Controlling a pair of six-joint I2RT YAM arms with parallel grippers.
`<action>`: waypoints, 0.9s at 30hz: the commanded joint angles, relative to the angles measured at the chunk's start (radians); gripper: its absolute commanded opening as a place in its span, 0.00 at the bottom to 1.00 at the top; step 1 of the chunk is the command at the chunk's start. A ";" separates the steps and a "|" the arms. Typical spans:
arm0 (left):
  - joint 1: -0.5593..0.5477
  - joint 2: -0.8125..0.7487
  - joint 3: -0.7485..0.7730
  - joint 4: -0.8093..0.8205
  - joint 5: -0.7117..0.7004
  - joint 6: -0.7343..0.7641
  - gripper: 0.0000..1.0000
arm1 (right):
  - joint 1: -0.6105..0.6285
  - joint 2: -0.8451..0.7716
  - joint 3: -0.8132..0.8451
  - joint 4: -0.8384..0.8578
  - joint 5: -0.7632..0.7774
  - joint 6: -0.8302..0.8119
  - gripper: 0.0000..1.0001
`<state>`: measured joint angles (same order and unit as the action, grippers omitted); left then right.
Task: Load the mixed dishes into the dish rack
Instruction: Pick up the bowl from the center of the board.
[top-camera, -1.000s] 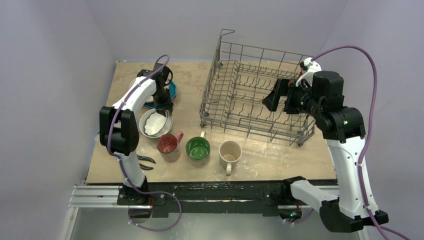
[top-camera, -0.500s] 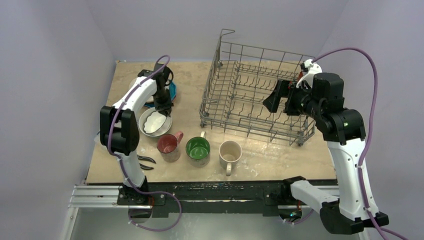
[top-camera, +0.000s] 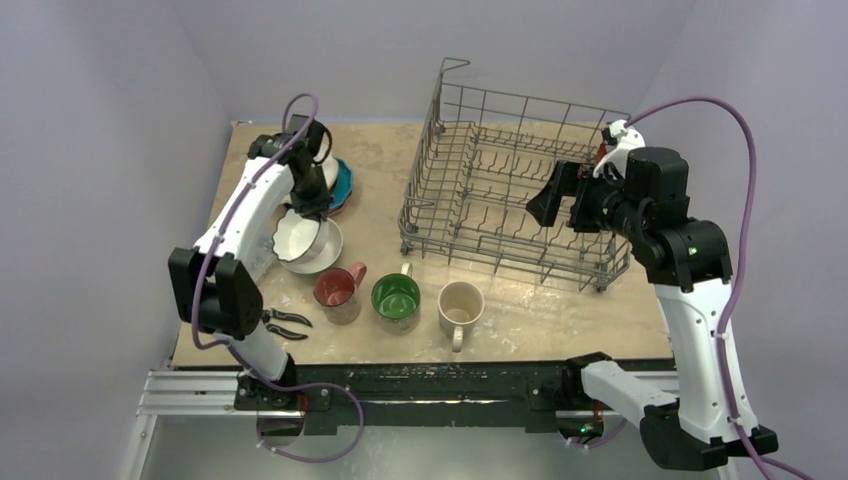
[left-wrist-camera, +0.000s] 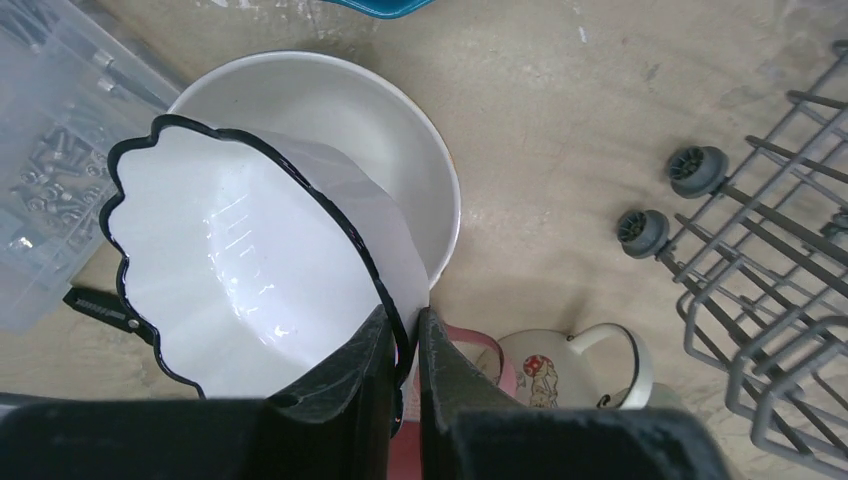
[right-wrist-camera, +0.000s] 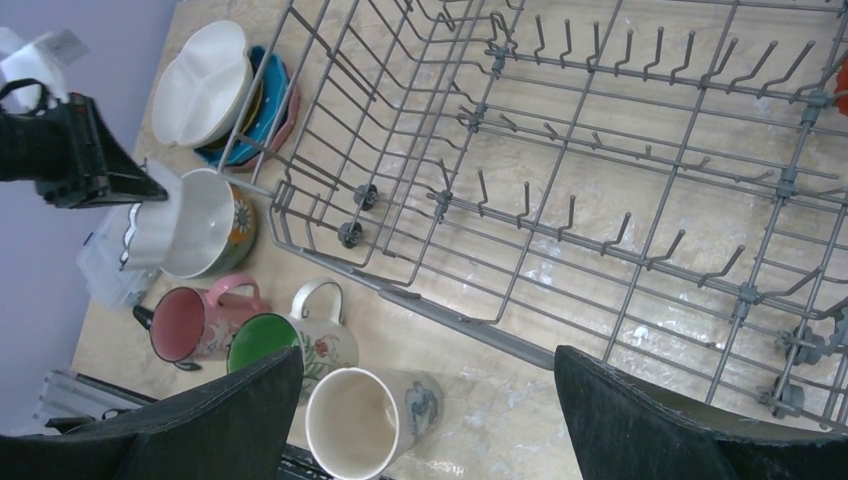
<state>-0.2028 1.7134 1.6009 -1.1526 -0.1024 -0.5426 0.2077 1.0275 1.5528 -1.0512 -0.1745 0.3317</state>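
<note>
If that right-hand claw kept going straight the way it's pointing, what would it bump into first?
Most likely the dish rack: the right gripper hangs open over it, aimed down at its wire floor and tines. Depth is unclear, so it might catch the near rail instead.

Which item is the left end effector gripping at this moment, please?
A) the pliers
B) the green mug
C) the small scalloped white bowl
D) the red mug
C: the left end effector is closed on the black-edged rim of the small bowl, which hangs tilted over the bigger bowl.
</note>
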 joint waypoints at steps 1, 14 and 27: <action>0.009 -0.135 0.045 -0.028 -0.035 -0.053 0.00 | 0.003 0.010 0.003 -0.001 0.001 -0.006 0.98; 0.017 -0.403 0.178 0.070 0.278 -0.344 0.00 | 0.007 0.085 -0.005 0.031 -0.125 -0.025 0.97; -0.224 -0.350 0.230 0.632 0.477 -0.886 0.00 | 0.267 0.157 0.141 0.174 -0.217 0.022 0.98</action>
<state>-0.3111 1.2831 1.7329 -0.8185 0.3012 -1.2282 0.4160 1.1870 1.6146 -0.9840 -0.3351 0.3294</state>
